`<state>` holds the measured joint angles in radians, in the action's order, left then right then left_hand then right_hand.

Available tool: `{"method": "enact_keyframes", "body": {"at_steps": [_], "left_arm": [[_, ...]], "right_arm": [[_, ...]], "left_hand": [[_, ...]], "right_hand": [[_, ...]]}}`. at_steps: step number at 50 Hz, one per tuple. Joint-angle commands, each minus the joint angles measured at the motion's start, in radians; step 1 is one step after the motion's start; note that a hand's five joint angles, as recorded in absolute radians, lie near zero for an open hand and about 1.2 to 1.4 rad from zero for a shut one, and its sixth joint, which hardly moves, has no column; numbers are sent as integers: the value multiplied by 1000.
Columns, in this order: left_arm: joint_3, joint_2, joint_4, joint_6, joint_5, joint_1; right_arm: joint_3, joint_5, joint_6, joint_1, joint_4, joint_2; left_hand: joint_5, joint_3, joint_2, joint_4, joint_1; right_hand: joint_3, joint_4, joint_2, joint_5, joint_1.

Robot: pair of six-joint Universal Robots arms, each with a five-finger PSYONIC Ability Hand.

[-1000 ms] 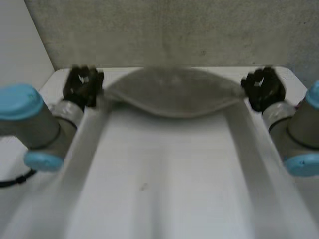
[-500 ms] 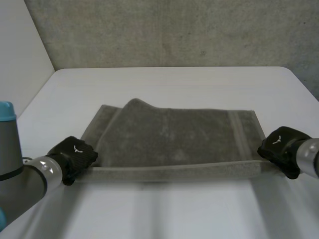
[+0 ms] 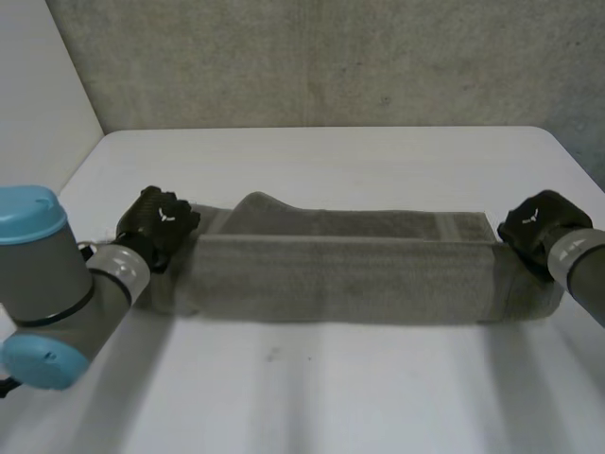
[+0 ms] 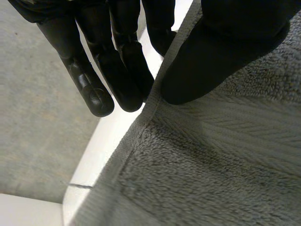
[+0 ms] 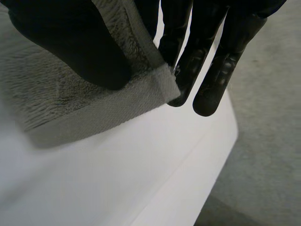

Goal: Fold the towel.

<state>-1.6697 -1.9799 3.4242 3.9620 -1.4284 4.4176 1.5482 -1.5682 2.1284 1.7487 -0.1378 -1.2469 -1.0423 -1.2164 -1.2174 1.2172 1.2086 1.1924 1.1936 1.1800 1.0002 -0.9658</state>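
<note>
Midway: fold in hand, grey towel [image 3: 340, 272] with its near edge held up over the rest.
Left hand [image 3: 158, 223] and right hand [image 3: 535, 225] pinch the towel's ends, thumb against fingers [image 4: 120, 70]; next, probably lay edge on far hem, release.

In the head view my left hand [image 3: 156, 222] showed me just its back, so the fingers at that end of the towel [image 3: 340, 274] were hidden, and my right hand [image 3: 534, 225] was the same at the other end. The towel's near face was smeared with blur, its weave unreadable, and it covered the strip of table [image 3: 331, 397] beneath it. My right arm [image 3: 581, 270] ran off the picture's edge. In my left wrist view my thumb [image 4: 221, 56] covered a stretch of the hem, and the towel ran past the edges. In my right wrist view my thumb hid the cloth under it, and my palm was cut off.
</note>
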Motion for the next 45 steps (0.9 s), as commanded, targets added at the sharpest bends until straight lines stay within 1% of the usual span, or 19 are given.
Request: {"method": "enact_keyframes", "body": {"at_steps": [1,6,13,22,23,24,25,26,27,28,29,33,35,38,40,41,43,44,45], "left_arm": [[140,-126,75,-3,3,-1],[255,-217,101,-3,3,-6],[484,-391,118,-3,-1,-21],[667,-540,118,-1,-1,-38],[685,-562,118,-1,0,-40],[694,-574,118,-1,2,-41],[694,-574,118,-1,2,-41],[696,-585,119,-1,3,-47],[696,-585,119,-1,3,-47],[696,-589,119,-3,2,-52],[694,-589,121,-1,2,-56],[686,-573,125,-1,-3,-61],[658,-510,127,-12,-10,-64],[627,-462,127,-17,-10,-64],[550,-368,127,-20,-10,-61],[550,-367,127,-20,-10,-61],[455,-263,127,-30,-12,-57],[455,-263,127,-30,-12,-57],[399,-214,127,-44,-12,-53]], "right_arm": [[-74,-1,94,3,150,105],[-146,-4,108,28,242,202],[-273,-59,91,48,392,368],[-372,-70,51,52,471,488],[-379,-72,48,52,484,501],[-385,-76,48,52,495,517],[-385,-76,48,52,495,517],[-388,-78,48,52,501,526],[-388,-78,48,52,501,526],[-388,-79,51,52,503,527],[-388,-84,59,54,500,523],[-364,-88,79,51,498,471],[-315,-82,148,45,494,368],[-284,-75,196,42,494,313],[-234,-53,293,38,481,206],[-234,-53,294,38,481,205],[-185,-4,343,40,443,126],[-184,-4,343,40,443,126],[-162,25,355,38,405,97]], "left_hand": [[-179,-180,-179,179,188],[-179,-180,-179,179,188],[-179,-180,-179,179,188],[-179,-180,-179,179,188],[-116,-116,-115,116,124],[158,157,159,-158,-150],[161,160,161,-161,-152],[585,585,586,-585,-577],[589,589,590,-590,-581],[964,964,965,-965,-956],[1042,1042,1043,-1043,-1034],[1042,1042,1043,-1043,-1034],[1042,1042,1043,-1043,-1034],[1042,1042,1043,-1043,-1034],[1042,1042,1043,-1043,-1034],[1042,1042,1043,-1043,-1034],[1042,1042,1043,-1043,-1034],[1042,1042,1043,-1043,-1034],[1042,1042,1043,-1043,-1034]], "right_hand": [[204,203,216,221,-430],[204,203,216,221,-430],[204,203,216,221,-430],[204,203,216,221,-430],[-60,-61,-47,-42,-167],[-588,-589,-576,-571,362],[-594,-595,-581,-576,367],[-1018,-1019,-1005,-1000,791],[-1018,-1019,-1005,-1000,791],[-1018,-1019,-1005,-1000,791],[-1018,-1019,-1005,-1000,791],[-1018,-1019,-1005,-1000,791],[-1018,-1019,-1005,-1000,791],[-1018,-1019,-1005,-1000,791],[-1018,-1019,-1005,-1000,791],[-1018,-1019,-1005,-1000,791],[-1018,-1019,-1005,-1000,791],[-1018,-1019,-1005,-1000,791],[-1018,-1019,-1005,-1000,791]]}}
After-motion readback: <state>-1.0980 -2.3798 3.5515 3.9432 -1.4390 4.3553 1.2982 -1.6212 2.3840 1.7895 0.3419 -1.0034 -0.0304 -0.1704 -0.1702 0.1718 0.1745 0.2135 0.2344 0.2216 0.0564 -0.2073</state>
